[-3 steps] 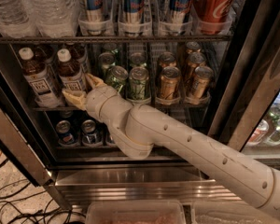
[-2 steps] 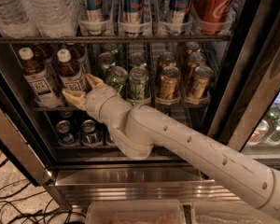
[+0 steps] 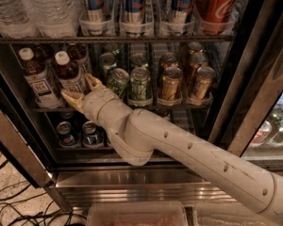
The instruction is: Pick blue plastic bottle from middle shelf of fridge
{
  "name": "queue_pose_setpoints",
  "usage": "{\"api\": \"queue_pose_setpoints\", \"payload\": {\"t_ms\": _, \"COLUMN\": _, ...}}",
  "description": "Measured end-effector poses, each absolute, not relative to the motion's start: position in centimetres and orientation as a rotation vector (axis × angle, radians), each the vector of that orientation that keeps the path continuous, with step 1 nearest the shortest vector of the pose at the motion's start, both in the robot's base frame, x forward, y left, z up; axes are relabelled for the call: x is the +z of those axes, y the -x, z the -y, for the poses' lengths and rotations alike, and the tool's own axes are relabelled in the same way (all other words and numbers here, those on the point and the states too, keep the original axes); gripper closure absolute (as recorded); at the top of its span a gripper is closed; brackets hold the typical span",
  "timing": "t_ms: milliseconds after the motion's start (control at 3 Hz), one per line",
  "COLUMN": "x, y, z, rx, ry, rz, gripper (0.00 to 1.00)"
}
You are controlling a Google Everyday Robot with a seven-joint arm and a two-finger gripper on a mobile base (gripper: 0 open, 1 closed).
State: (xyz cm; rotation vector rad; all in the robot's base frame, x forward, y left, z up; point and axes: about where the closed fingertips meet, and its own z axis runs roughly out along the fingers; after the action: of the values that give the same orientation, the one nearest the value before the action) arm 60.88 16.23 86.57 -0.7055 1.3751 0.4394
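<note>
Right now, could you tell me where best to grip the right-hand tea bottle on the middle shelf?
Grip the brown plastic bottle on its straight labelled body, below the cap, coming in from the front: it stands upright, hemmed in by a twin bottle and cans on either side. The gripper is at its lower body, jaws spread.

Tool (image 3: 80, 89) at dim, perhaps shadowed shelf (image 3: 193, 107)

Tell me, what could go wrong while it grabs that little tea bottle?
The gripper sits at the brown plastic bottle, tight between a twin bottle and a green can; either might get knocked over. The bottle may also catch the front rail of the middle shelf coming out.
</note>
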Motion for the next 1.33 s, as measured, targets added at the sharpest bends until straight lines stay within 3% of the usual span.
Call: {"api": "queue_pose_setpoints", "payload": {"t_ms": 1333, "x": 91.4, "y": -56.0, "z": -17.2, "rx": 0.397, "ry": 0.756, "rz": -1.218, "gripper": 1.0}}
